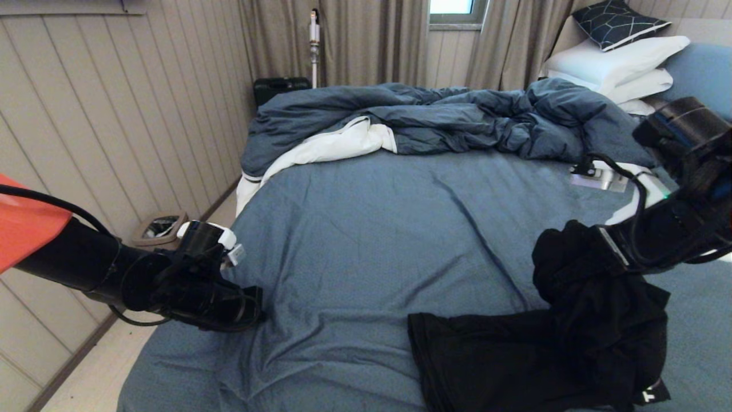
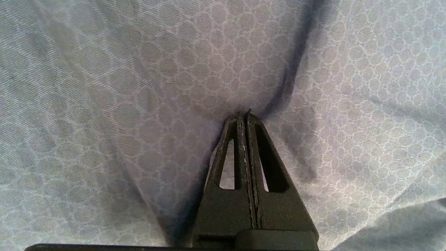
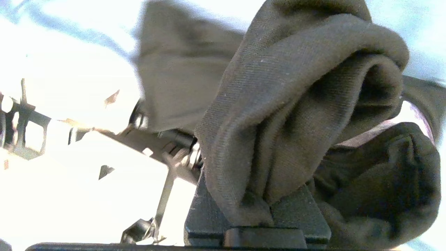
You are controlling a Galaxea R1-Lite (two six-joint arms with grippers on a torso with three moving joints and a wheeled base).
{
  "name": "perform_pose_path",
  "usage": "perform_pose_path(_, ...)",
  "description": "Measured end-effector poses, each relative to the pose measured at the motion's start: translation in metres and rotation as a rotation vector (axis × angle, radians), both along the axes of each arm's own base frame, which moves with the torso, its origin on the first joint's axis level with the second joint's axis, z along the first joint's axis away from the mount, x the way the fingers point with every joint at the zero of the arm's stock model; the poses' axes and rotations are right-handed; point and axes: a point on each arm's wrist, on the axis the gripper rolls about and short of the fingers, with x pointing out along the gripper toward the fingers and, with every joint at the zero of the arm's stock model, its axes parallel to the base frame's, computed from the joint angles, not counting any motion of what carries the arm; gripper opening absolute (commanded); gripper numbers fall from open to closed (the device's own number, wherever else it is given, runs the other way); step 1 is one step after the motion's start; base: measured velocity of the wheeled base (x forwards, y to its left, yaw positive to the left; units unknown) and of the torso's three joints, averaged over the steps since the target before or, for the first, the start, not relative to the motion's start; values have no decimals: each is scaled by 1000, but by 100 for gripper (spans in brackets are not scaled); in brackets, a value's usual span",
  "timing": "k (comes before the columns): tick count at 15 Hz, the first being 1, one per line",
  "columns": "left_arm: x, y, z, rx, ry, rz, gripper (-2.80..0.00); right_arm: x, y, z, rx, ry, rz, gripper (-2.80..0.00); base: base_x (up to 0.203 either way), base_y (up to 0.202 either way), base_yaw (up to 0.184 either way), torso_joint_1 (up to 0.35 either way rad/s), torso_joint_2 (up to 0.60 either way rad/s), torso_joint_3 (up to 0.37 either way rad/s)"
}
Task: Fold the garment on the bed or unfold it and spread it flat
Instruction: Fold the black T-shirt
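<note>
1. We see the right end effector (image 1: 600,243) at 4 o'clock on the bed (image 1: 366,229), clamped on the garment (image 1: 549,343).
2. Garment hangs bunched from it, trailing toward 7 o'clock onto the sheet.
3. Left end effector (image 2: 244,113) clenched, empty, tips on the sheet at 8 o'clock.

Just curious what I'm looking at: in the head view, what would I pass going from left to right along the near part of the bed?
Left gripper, shut, on the slate-blue sheet → black T-shirt → right gripper, shut on a lifted bunch of it.
</note>
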Motion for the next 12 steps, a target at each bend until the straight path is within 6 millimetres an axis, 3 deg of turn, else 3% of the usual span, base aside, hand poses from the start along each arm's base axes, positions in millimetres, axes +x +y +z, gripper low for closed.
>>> perform_pose_path(4,0,0,1,0,-2,0,-280,11,60,-12,-37,45,140,-280,0,0,0,0,0,0)
perform_pose_path(8,0,0,2,0,-4,0,-280,31,99,-31,-61,85,232,-280,0,0,0,0,0,0)
perform_pose_path(9,0,0,2,0,-5,-1,-280,34,106,-35,-69,94,244,0,0,0,0,0,0,0)
perform_pose_path(12,-1,0,2,-1,-6,0,-280,39,119,-46,-111,110,257,0,0,0,0,0,0,0)
